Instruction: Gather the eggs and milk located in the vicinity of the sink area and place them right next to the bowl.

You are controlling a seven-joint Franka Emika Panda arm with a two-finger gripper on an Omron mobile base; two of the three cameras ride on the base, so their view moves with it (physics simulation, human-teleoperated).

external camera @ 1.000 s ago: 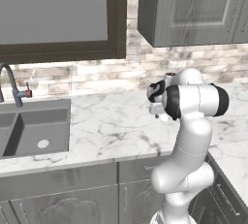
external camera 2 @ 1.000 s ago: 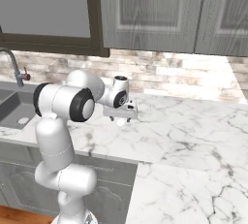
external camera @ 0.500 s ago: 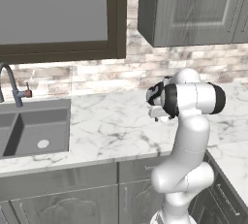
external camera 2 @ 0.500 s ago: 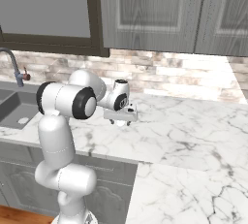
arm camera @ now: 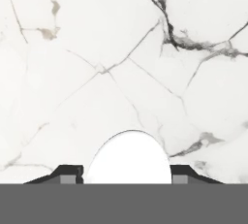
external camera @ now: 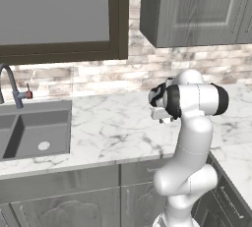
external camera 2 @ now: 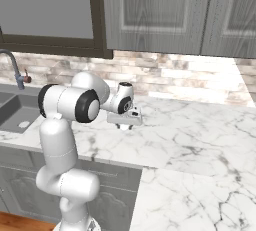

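In the left base view, the dark grey recessed double-basin sink (external camera: 34, 135) with its curved grey faucet (external camera: 11, 86) is seen at the far left of the white, grey-veined marble counter (external camera: 113, 127). The two-finger gripper (external camera: 164, 119) is held low over the counter, well apart from the sink, pointing down.

In the right base view, the gripper (external camera 2: 125, 125) is seen close above the marble, again well to the right of the sink (external camera 2: 15, 115). How the jaws stand cannot be made out here.

In the hand view, marble (arm camera: 121, 58) is looked down upon, and the dark fingertips (arm camera: 68, 172) are seen standing apart at the bottom. A white, egg-like thing is seen between them.

The step in hand is judged to be a grasp or a placing at this spot on the counter. For the next move, the grip must be confirmed; otherwise the eggs and the milk are to be sought nearer the sink and carried to the bowl.
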